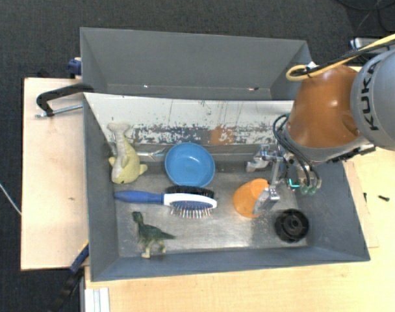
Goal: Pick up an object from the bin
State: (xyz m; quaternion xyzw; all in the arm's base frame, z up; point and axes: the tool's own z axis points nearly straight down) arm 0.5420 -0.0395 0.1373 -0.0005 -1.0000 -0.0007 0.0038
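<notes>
I hung low in the right part of the grey bin (184,60); my gripper (269,197) was just beside the right edge of the orange rounded thing (249,199) on the floor; whether my jaws were apart or together I could not tell; a black round cap (292,225) lay near, front right; a blue bowl (190,164) and a hairbrush (178,203) lay leftward.

Orange object (248,199) partly behind pincer (270,197)

One camera, high above gripper (270,197), looks down, tilted slightly toward bin (191,64) far wall; whole bin framed; arm (324,109) enters right.
</notes>
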